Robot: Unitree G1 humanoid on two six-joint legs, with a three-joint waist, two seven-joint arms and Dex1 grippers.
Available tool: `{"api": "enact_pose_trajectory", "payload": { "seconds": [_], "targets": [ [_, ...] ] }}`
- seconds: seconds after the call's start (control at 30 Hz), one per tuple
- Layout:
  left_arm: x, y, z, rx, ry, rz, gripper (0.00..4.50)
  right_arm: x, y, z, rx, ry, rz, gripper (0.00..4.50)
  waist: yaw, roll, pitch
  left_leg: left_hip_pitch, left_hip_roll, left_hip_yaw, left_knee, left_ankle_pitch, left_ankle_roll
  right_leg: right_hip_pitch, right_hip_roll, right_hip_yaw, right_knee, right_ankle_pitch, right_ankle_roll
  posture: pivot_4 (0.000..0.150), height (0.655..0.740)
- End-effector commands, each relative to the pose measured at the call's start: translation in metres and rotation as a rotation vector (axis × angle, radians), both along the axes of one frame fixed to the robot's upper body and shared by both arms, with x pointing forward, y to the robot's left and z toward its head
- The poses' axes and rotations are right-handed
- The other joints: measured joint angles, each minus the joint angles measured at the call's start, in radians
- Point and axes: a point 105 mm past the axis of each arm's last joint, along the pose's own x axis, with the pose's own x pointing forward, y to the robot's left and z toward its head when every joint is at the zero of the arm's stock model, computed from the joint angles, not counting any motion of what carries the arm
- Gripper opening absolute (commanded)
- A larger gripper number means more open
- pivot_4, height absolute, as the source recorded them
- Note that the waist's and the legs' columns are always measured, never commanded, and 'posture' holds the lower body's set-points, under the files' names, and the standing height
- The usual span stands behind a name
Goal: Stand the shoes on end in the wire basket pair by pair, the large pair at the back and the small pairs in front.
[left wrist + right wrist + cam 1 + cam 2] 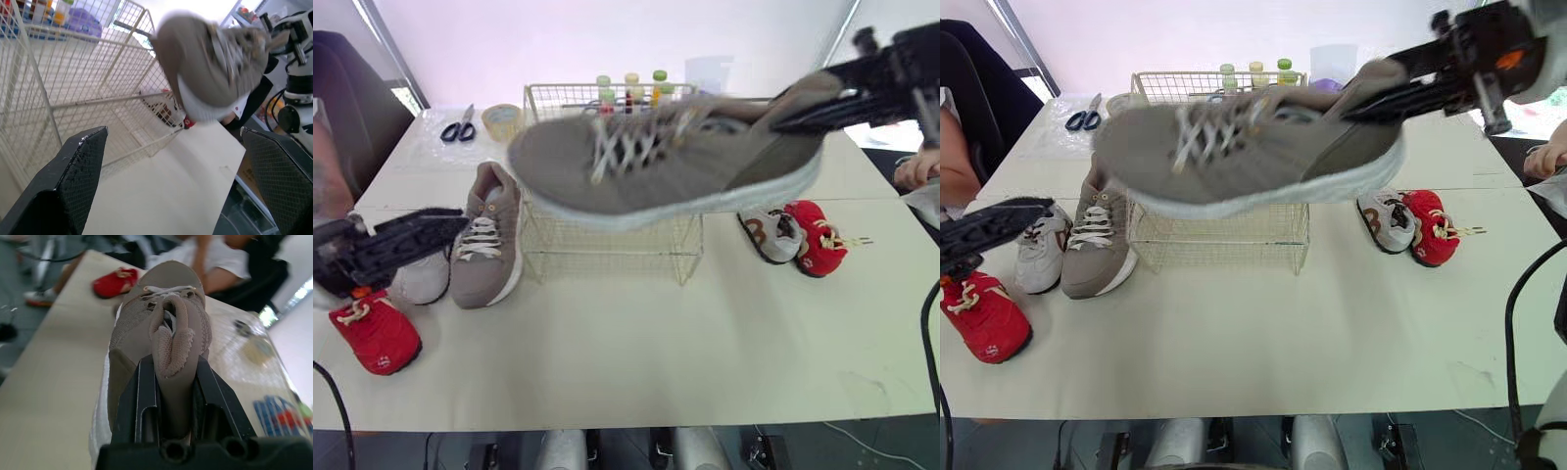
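My right gripper (793,110) is shut on the heel of a large taupe shoe (666,162). It holds the shoe sideways in the air, above and in front of the wire basket (607,250), toe pointing left. In the right wrist view both fingers (146,396) clamp the heel collar. The matching taupe shoe (487,235) lies on the table left of the basket. Beside it are a small white shoe (421,279) and a small red shoe (374,333). My left gripper (172,132) hangs open over those two. A small grey shoe (769,233) and a red one (815,238) lie right of the basket.
Scissors (460,127) and a tape roll (501,119) lie at the back left. Small bottles (631,88) stand behind the basket. A person's hand (915,168) rests at the right table edge, and a person's arm (328,166) is at the left.
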Motion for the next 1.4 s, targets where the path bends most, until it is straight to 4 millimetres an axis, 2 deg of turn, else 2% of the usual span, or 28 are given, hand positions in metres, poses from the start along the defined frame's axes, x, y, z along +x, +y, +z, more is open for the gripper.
{"api": "enact_pose_trajectory", "payload": {
  "seconds": [0.03, 0.2, 0.43, 0.57, 0.93, 1.0, 1.13, 1.2, 1.3, 1.37, 1.4],
  "targets": [
    [0.003, 0.005, 0.011, 0.044, -0.023, -0.037, 4.5, -0.03, 0.01, 0.009, -0.037, -0.079, 0.129, 0.24, 0.003, 0.0, 0.0, -0.001, 0.0, 0.0, 0.0, 0.0, 0.0, -0.001, 0.0, 0.0, 0.0, 0.0, 0.0, 0.15, 0.7357],
    [0.008, -0.009, 0.018, 0.049, -0.003, -0.199, 4.5, -0.046, 0.019, -0.007, -0.113, -0.05, 0.215, 0.24, 0.002, -0.002, 0.0, -0.001, -0.002, 0.001, 0.001, -0.001, 0.001, -0.001, 0.0, -0.001, -0.001, 0.0, 0.0, 0.15, 0.7357],
    [-0.002, -0.056, -0.007, 0.086, 0.125, -0.516, 4.5, -0.048, 0.025, -0.009, -0.122, -0.064, 0.269, 0.24, -0.002, -0.003, 0.001, -0.001, -0.001, 0.002, 0.001, 0.0, 0.0, -0.001, 0.0, 0.0, 0.001, 0.0, 0.0, 0.15, 0.7357],
    [-0.006, -0.06, -0.025, 0.121, 0.179, -0.539, 4.5, -0.049, 0.023, -0.01, -0.124, -0.072, 0.255, 0.24, -0.002, -0.003, 0.001, -0.001, -0.001, 0.002, 0.001, 0.001, -0.001, -0.002, 0.0, 0.001, 0.002, 0.0, 0.0, 0.15, 0.7357],
    [-0.024, -0.082, -0.04, 0.047, 0.203, -0.688, 4.5, -0.049, 0.023, -0.007, -0.111, -0.084, 0.255, 0.24, 0.002, -0.004, 0.0, -0.001, -0.001, 0.001, 0.004, 0.001, -0.001, -0.001, 0.0, 0.002, 0.003, 0.0, 0.0, 0.15, 0.7357],
    [-0.025, -0.083, -0.039, 0.01, 0.208, -0.69, 3.98, -0.05, 0.024, -0.007, -0.111, -0.08, 0.257, 0.24, 0.001, -0.004, 0.0, -0.001, -0.001, 0.001, 0.004, 0.001, -0.001, -0.001, 0.0, 0.002, 0.003, 0.0, 0.0, 0.15, 0.7357],
    [-0.023, -0.083, -0.034, -0.033, 0.188, -0.672, 2.13, -0.051, 0.023, -0.007, -0.109, -0.063, 0.254, 0.24, 0.002, -0.004, 0.0, -0.001, -0.001, 0.001, 0.004, 0.001, -0.001, -0.001, -0.001, 0.002, 0.004, 0.0, 0.0, 0.15, 0.7357],
    [-0.022, -0.084, -0.033, -0.041, 0.183, -0.661, 1.42, -0.051, 0.023, -0.007, -0.104, -0.05, 0.248, 0.24, 0.002, -0.004, 0.0, -0.001, -0.001, 0.0, 0.004, 0.001, -0.001, 0.0, 0.0, 0.002, 0.004, 0.0, 0.0, 0.15, 0.7357],
    [-0.016, -0.086, -0.034, -0.045, 0.162, -0.61, 0.89, -0.051, 0.021, -0.007, -0.085, -0.002, 0.233, 0.24, 0.002, -0.004, 0.0, 0.0, -0.001, 0.0, 0.004, 0.001, -0.001, 0.0, -0.001, 0.002, 0.004, 0.0, 0.0, 0.15, 0.7357],
    [-0.013, -0.087, -0.035, -0.057, 0.154, -0.573, 0.88, -0.043, 0.018, 0.001, -0.017, 0.031, 0.186, 1.25, 0.001, -0.004, 0.0, 0.0, -0.001, 0.0, 0.005, 0.001, -0.001, 0.001, -0.001, 0.002, 0.004, 0.0, 0.0, 0.15, 0.7357],
    [-0.013, -0.086, -0.036, -0.074, 0.149, -0.556, 0.88, -0.031, 0.012, 0.005, 0.021, 0.022, 0.099, 1.62, 0.0, -0.004, 0.0, 0.001, -0.001, 0.0, 0.005, 0.001, -0.001, 0.002, -0.001, 0.002, 0.004, 0.001, 0.0, 0.15, 0.7357]
  ]
}}
